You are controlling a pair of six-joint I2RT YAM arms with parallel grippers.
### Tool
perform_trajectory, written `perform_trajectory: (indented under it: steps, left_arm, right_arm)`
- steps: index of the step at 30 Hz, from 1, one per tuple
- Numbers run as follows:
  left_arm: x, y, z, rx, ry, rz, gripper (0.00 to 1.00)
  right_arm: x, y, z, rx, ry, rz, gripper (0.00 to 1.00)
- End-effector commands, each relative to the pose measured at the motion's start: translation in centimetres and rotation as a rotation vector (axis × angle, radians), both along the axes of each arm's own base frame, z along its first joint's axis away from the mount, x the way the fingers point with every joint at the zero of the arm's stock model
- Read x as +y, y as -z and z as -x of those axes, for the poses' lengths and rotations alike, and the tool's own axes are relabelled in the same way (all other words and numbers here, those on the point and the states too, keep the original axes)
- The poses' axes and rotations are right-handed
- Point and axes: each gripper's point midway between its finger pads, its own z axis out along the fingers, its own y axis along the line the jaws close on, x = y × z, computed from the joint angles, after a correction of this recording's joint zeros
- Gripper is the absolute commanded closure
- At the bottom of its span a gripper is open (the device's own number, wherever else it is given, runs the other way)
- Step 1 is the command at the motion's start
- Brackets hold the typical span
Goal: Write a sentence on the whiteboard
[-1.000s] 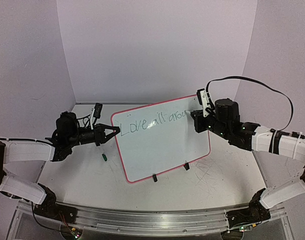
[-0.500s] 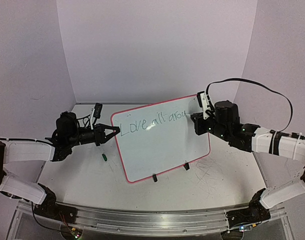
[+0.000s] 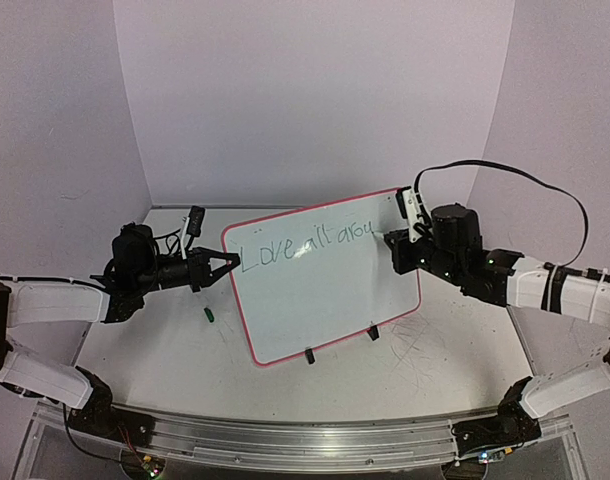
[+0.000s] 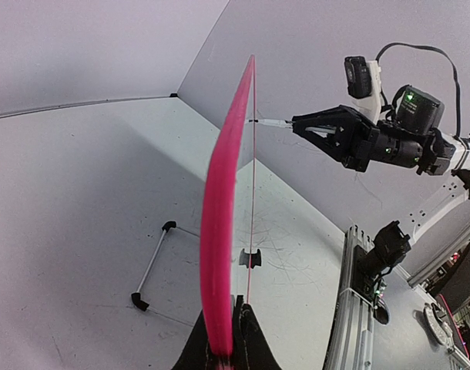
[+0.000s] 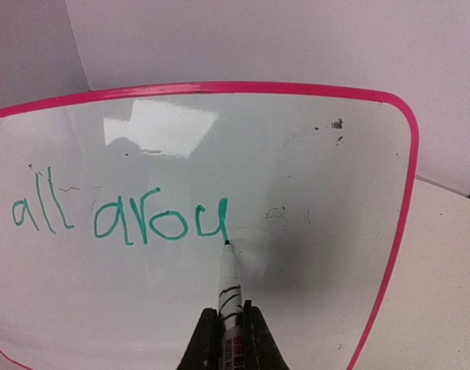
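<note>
The whiteboard (image 3: 330,290) stands on its long edge on the table, pink rim all round. My left gripper (image 3: 225,265) is shut on the rim of its left edge; in the left wrist view the rim (image 4: 222,223) runs edge-on up from my left gripper (image 4: 233,339). The sentence (image 3: 303,243) in green reads "Love all arou"; the right wrist view shows "all arou" (image 5: 162,220). My right gripper (image 5: 231,335) is shut on a white marker (image 5: 229,285), whose tip touches the board at the foot of the "u". From above, my right gripper (image 3: 392,240) is at the board's upper right.
Two black clips (image 3: 308,355) (image 3: 372,333) sit under the board's lower edge. A small green cap (image 3: 210,313) lies on the table left of the board. Grey scribbles (image 3: 415,345) mark the tabletop at right. A thin rod with black ends (image 4: 154,266) lies behind the board.
My right gripper has shifted slightly down with the marker. The left arm and the board have stayed still.
</note>
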Motion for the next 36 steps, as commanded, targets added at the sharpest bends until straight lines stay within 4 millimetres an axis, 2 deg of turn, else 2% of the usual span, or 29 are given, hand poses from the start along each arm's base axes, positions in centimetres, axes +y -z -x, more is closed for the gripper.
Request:
perform_trajectory:
  steps: [1, 3, 13, 21, 36]
  left_arm:
    - [0.5, 2.3, -0.3, 0.002, -0.026, -0.09, 1.0]
    - [0.6, 2.2, -0.3, 0.002, -0.026, -0.088, 1.0]
    - [0.6, 2.1, -0.2, -0.003, -0.026, -0.087, 1.0]
    - [0.6, 2.2, -0.3, -0.001, -0.024, -0.09, 1.0]
    - [0.6, 2.3, -0.2, -0.002, -0.026, -0.09, 1.0]
  right_arm:
    - [-0.5, -4.2, 0.6, -0.082, 0.003, -0.092, 1.0]
    - [-0.5, -4.9, 0.5, -0.094, 0.002, -0.105, 1.0]
    - [0.3, -4.4, -1.1, -0.097, 0.014, -0.078, 1.0]
    - [0.2, -5.0, -1.3, -0.113, 0.023, -0.087, 1.0]
    - [0.0, -3.9, -1.9, -0.096, 0.053, -0.064, 1.0]
